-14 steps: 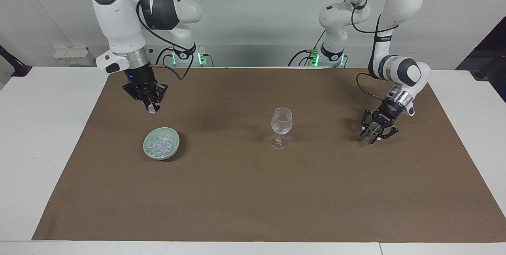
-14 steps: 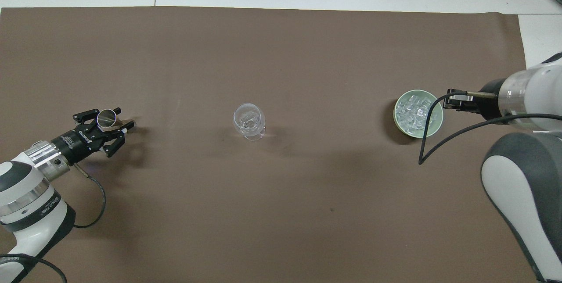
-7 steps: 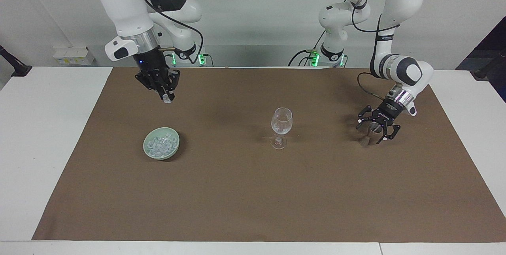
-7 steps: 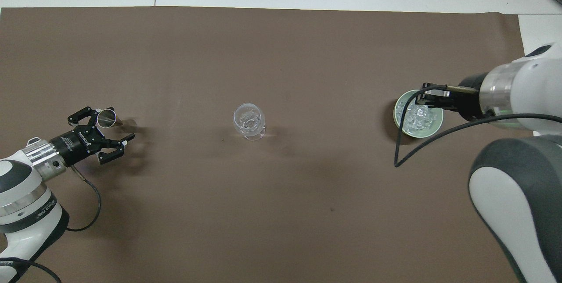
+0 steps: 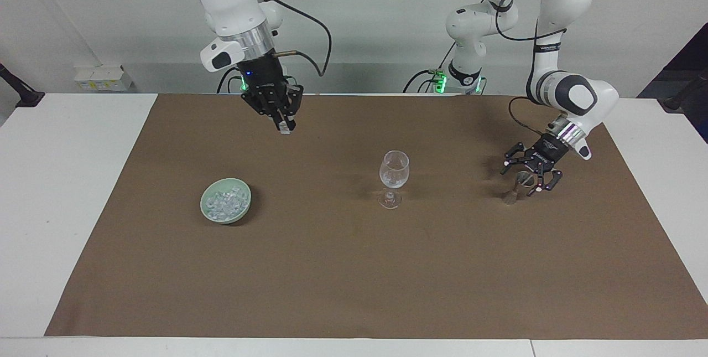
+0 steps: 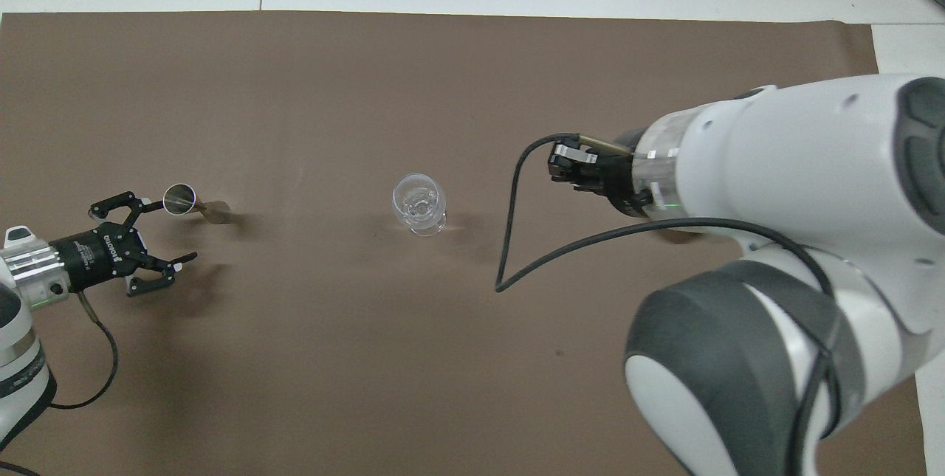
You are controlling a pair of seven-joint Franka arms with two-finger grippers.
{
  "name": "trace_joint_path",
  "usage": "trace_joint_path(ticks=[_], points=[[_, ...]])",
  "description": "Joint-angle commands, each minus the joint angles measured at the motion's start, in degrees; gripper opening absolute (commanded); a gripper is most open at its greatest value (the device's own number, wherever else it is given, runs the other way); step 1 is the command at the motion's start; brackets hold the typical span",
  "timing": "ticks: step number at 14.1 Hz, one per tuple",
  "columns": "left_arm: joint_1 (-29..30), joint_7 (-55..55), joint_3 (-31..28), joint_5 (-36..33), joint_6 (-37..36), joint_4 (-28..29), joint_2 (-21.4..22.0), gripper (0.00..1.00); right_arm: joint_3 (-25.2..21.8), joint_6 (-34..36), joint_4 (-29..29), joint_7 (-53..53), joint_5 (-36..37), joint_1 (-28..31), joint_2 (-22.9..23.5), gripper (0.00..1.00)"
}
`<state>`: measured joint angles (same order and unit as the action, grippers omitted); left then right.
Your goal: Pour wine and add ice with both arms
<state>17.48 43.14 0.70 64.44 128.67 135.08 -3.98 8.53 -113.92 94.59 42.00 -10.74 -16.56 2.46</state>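
A clear stemmed glass point(image 5: 394, 174) point(image 6: 419, 203) stands mid-mat; I cannot make out any wine in it. The ice point(image 5: 224, 201) lies heaped in a pale green bowl point(image 5: 243, 207) toward the right arm's end; the right arm hides both in the overhead view. My right gripper point(image 5: 285, 126) point(image 6: 563, 164) hangs high over the mat between bowl and glass, shut on a small whitish chunk of ice. My left gripper point(image 5: 529, 176) point(image 6: 167, 229) is open, low by a small metal cup point(image 5: 513, 190) point(image 6: 181, 198) and apart from it.
A brown mat point(image 5: 354, 279) covers most of the white table point(image 5: 61, 191). The right arm's black cable point(image 6: 509, 240) loops down beside the glass in the overhead view. Both arm bases stand at the table's edge nearest the robots.
My left gripper opened, let go of the metal cup and drew back from it. My right gripper rose from over the bowl and swung toward the glass with the chunk.
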Motion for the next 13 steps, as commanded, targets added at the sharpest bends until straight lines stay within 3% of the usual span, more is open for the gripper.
trace_joint_path(ticks=[1,3,7,10,13], points=[[2.38,0.28,-0.08,-8.16,-3.24,-1.39,2.92,1.00,0.17,-3.31,-4.06,4.13,-0.51,-3.82,5.35,0.00],[2.38,0.37,-0.08,-16.23,-3.95,-3.41,4.41,1.00,0.09,-7.36,-4.76,7.02,-0.16,-7.68,8.42,0.00],[2.20,-1.73,0.09,-33.72,-5.62,-7.37,7.93,1.00,0.26,-8.95,-7.40,8.97,2.21,-9.90,12.03,0.00],[1.33,-10.40,0.09,-36.75,-5.71,-10.88,8.63,1.00,0.18,-10.70,-8.02,8.97,4.05,-12.18,14.85,0.00],[0.45,-20.00,0.71,-44.64,-7.45,-15.62,8.99,1.00,0.18,-11.76,-7.93,8.97,5.46,-12.36,17.04,0.00]])
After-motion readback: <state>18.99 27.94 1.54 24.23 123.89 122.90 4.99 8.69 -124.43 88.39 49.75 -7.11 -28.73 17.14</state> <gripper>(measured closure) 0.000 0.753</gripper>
